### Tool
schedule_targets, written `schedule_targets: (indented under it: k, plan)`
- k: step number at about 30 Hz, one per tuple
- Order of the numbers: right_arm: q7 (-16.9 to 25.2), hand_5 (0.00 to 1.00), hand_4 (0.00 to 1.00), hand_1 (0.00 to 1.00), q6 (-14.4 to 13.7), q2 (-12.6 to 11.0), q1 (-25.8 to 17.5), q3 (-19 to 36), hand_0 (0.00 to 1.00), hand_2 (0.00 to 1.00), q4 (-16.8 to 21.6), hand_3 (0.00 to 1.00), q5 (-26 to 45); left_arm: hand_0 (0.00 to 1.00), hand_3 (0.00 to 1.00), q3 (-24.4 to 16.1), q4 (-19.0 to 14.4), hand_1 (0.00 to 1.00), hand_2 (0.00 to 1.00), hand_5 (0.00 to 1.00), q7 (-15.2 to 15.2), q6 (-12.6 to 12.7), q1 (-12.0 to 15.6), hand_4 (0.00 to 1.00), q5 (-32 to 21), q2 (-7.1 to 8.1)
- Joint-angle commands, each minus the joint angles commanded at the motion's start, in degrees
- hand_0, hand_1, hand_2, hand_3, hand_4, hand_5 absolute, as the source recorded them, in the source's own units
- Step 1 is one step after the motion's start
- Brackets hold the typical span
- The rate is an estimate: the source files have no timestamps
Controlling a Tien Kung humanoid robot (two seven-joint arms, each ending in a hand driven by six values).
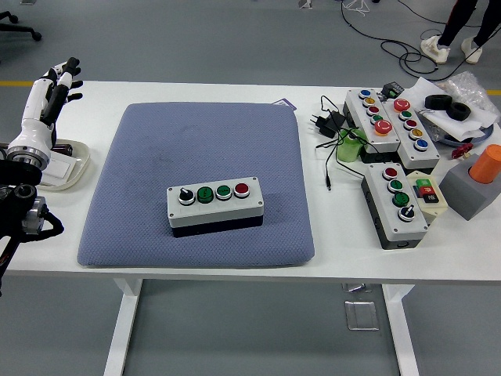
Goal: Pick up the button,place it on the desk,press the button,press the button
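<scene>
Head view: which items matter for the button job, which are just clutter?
In play:
- button box on the blue pad
- left robot hand, raised at the table's left edge, fingers extended, holding nothing

Lying about:
- other button boxes
- black plug and cable
- tape roll
- orange cylinder

A robotics lab or test hall. A white worktop (235, 262) on metal legs stands on a bare grey floor (196, 39) marked with a yellow line (16, 83). Several control boxes (395, 204) with coloured push buttons lie at the right, beside a plug adapter (327, 120) and loose cables (407, 55). A blue pad (203, 149) covers the middle, and an office chair base (16, 27) shows at top left.
</scene>
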Motion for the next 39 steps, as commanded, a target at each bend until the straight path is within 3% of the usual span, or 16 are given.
schedule_targets:
  k: [7,9,39]
  plan:
    - [0.00,0.022,0.279,0.477,0.05,-0.06,0.01,0.24,0.627,0.539,0.00,0.582,-0.30,0.755,0.859,0.32,-0.01,0.825,0.888,0.998,0.25,-1.73,0.32,0.656,-16.76,0.08]
    - [0.05,0.022,0.279,0.477,0.00,-0.09,-0.05,0.28,0.627,0.539,0.00,0.582,-0.21,0.755,0.856,0.48,0.06,0.828,0.887,0.998,0.22,-2.87,0.44,0.655,-19.14,0.14]
    - [0.21,0.022,0.279,0.477,-0.12,-0.17,-0.13,0.20,0.627,0.539,0.00,0.582,0.07,0.742,0.853,1.23,0.91,0.828,0.883,0.998,-0.81,-6.02,0.57,0.663,-20.25,0.61]
